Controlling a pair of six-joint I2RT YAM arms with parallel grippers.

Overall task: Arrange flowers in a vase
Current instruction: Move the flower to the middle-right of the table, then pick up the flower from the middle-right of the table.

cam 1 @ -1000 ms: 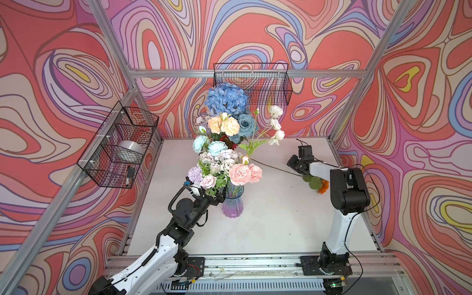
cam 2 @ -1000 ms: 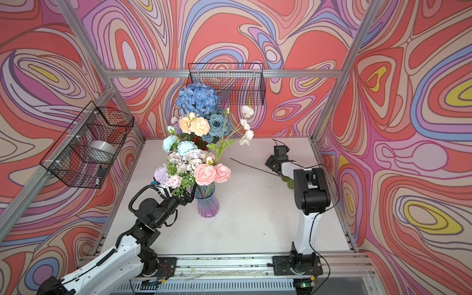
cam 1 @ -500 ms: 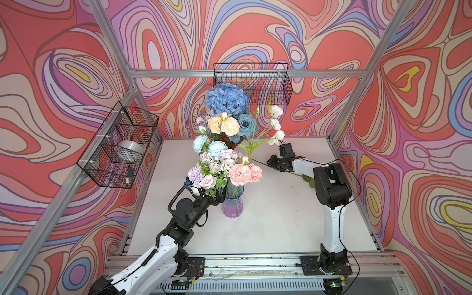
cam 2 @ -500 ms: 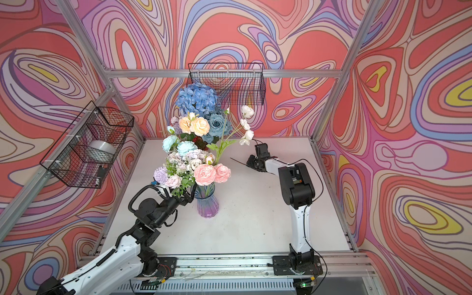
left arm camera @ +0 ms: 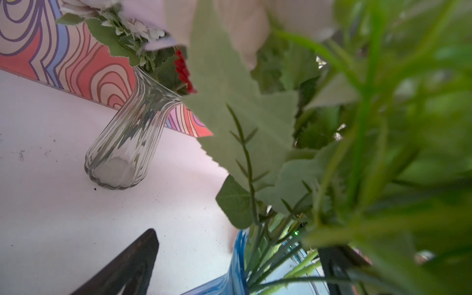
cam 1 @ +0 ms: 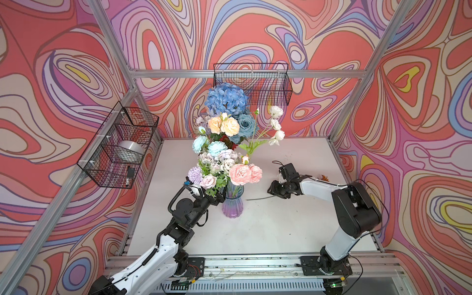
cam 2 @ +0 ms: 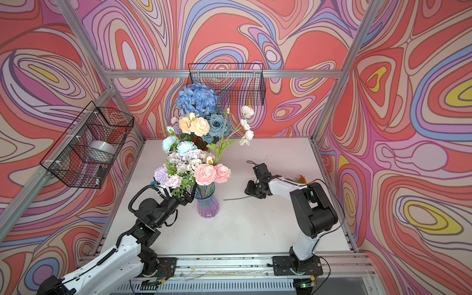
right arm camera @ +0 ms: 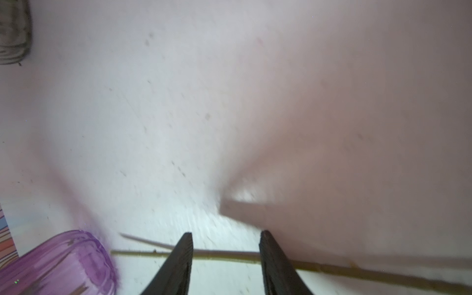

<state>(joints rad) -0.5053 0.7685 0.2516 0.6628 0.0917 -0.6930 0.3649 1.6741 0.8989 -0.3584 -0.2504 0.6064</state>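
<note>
Pointing cut end toward vase (right arm camera: 58,263), flower stem (right arm camera: 224,253) runs crosswise behind right end effector (right arm camera: 226,232); jaws spread.

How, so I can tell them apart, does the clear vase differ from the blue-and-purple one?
The clear vase is colourless glass; the blue-and-purple vase is tinted, blue at the rim, purple at the base. The open left gripper sits at the blue-and-purple vase's neck; the clear vase stands apart from it. Both hold flowers.

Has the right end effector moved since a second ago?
Yes. The right end effector has swung away from the back wall toward the front, ending nearer the purple vase.
</note>
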